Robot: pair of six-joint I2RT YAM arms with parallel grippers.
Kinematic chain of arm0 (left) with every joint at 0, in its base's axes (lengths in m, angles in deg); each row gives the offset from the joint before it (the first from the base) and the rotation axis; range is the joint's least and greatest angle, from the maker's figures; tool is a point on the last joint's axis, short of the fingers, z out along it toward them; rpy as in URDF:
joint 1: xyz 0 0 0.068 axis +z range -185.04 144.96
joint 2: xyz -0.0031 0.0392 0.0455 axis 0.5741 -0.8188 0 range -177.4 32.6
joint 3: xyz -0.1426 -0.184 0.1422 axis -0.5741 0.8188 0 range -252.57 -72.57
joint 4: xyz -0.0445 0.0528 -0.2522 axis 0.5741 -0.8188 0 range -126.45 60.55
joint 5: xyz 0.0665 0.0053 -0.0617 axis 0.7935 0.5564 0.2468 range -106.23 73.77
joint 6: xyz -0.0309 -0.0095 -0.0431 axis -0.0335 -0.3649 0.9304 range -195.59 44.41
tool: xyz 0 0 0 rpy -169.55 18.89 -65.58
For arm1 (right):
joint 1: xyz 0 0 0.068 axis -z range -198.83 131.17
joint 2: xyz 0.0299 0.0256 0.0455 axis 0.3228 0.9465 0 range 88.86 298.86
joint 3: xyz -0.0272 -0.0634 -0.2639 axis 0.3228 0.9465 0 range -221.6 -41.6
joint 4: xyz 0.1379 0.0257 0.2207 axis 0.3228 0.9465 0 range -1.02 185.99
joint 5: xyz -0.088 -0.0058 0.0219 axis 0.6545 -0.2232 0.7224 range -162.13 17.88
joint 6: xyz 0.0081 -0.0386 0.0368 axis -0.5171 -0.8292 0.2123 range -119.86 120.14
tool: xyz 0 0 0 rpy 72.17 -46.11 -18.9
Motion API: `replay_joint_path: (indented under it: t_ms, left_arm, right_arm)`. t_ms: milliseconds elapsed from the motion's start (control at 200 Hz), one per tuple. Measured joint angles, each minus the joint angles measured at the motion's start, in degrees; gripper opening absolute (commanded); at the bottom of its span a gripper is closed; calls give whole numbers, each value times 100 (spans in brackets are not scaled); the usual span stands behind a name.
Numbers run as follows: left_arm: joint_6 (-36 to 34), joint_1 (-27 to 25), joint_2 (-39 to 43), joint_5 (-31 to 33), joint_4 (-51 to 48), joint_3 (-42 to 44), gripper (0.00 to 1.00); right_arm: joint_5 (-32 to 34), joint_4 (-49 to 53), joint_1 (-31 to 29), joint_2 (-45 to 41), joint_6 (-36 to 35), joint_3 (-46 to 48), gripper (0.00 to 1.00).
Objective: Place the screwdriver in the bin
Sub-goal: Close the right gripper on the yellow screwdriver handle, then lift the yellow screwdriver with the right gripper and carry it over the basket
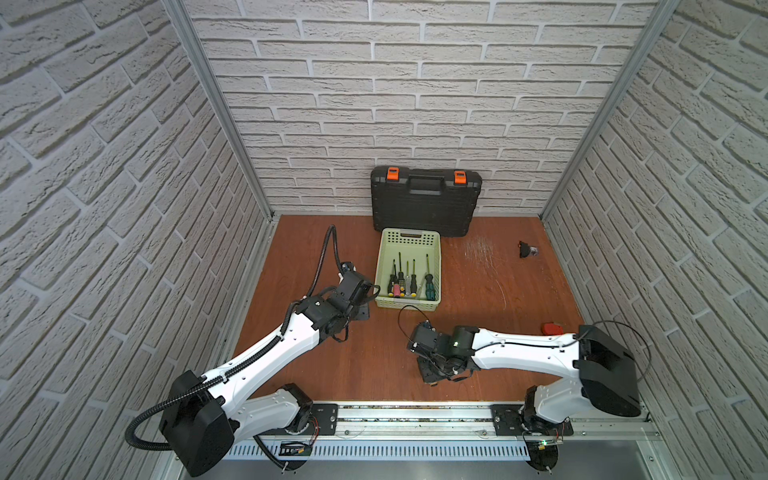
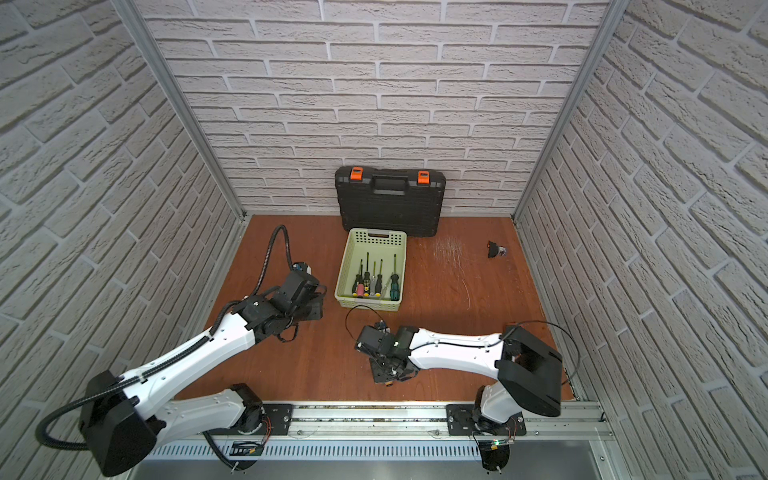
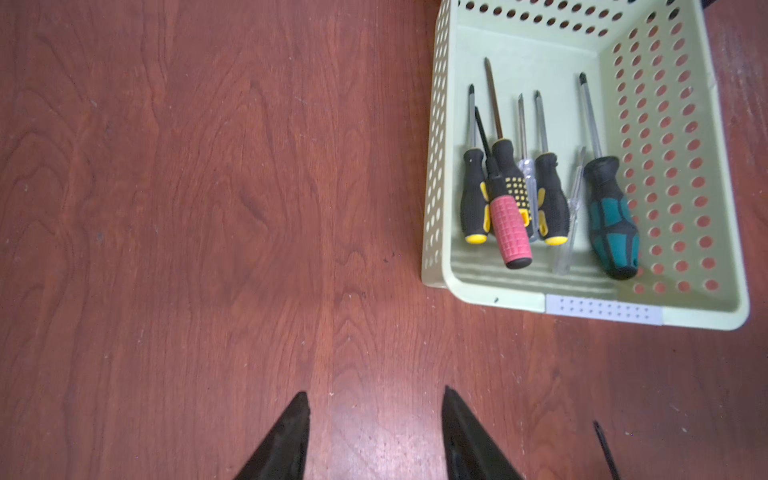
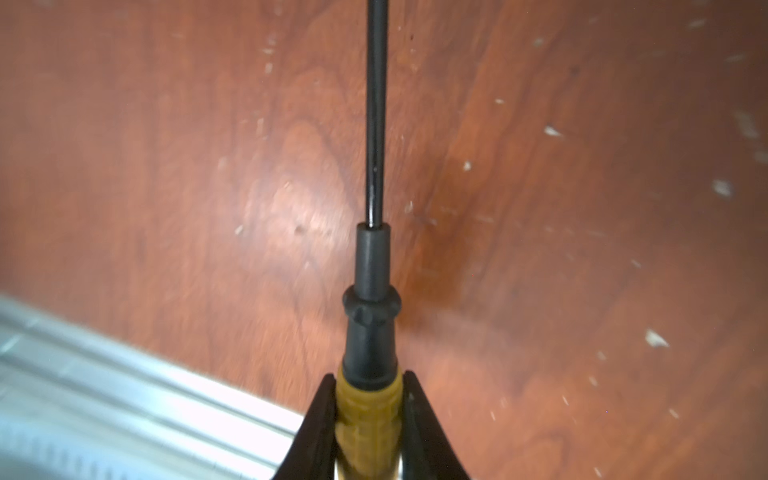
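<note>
My right hand (image 4: 368, 415) grips the screwdriver (image 4: 371, 332) by its yellow handle, shaft pointing forward; bin (image 1: 388, 306) lies beyond, left hand (image 3: 374, 419) half-open, empty.

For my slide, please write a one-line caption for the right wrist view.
Right gripper closed on the yellow handle of a screwdriver, its black shaft pointing away over the wooden table.

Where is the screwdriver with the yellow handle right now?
The right end effector is shut on the screwdriver, as the right wrist view shows. In both top views that end effector sits low over the table, near its front edge, in front of the bin.
</note>
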Motion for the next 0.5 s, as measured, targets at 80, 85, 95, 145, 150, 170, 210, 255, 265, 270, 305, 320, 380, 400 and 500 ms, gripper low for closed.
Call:
replay_joint_path:
  t_ms: [80, 85, 95, 145, 150, 170, 210, 255, 265, 270, 305, 320, 380, 400, 500]
  left_arm:
    - [-96, 61, -52, -4, 15, -101, 52]
    - [-107, 66, -59, -7, 13, -109, 52]
    - [-111, 70, -66, -4, 13, -120, 52]
    - [-177, 114, -129, -15, 24, -203, 52]
    - [-177, 125, -142, -17, 24, -219, 52]
    - [-205, 140, -168, -26, 26, -254, 52]
    - [-240, 170, -229, -39, 33, -330, 52]
    - [-282, 192, -306, -52, 46, -424, 52]
    - [-282, 197, -321, -52, 52, -446, 52]
    - [-284, 199, -326, -52, 52, -452, 52]
    - [-306, 208, -372, -63, 55, -511, 52]
    - [-304, 210, -380, -63, 63, -527, 52]
    - [-299, 212, -398, -70, 50, -566, 52]
    - [-299, 212, -396, -70, 48, -568, 52]
    - [-251, 212, -382, -74, -9, -568, 52]
  right_arm:
    - [48, 232, -81, -501, -2, 17, 6]
    - [52, 240, -85, -518, -2, 20, 6]
    - [66, 269, -94, -573, -2, 24, 6]
    - [107, 426, -138, -896, 2, 39, 5]
    - [109, 433, -140, -916, 2, 42, 5]
    - [129, 481, -151, -1027, 2, 50, 5]
    - [205, 603, -164, -1261, 4, 50, 6]
    - [332, 699, -166, -1493, 0, 37, 6]
    - [372, 723, -166, -1541, 0, 28, 5]
    - [380, 730, -166, -1556, 0, 24, 6]
    - [507, 822, -166, -1668, -26, -50, 6]
    - [555, 874, -160, -1685, -52, -101, 5]
    - [754, 1019, -94, -1635, -166, -402, 5]
    - [800, 1071, -52, -1569, -221, -546, 5]
    - [966, 1062, 227, -1104, -531, -1279, 5]
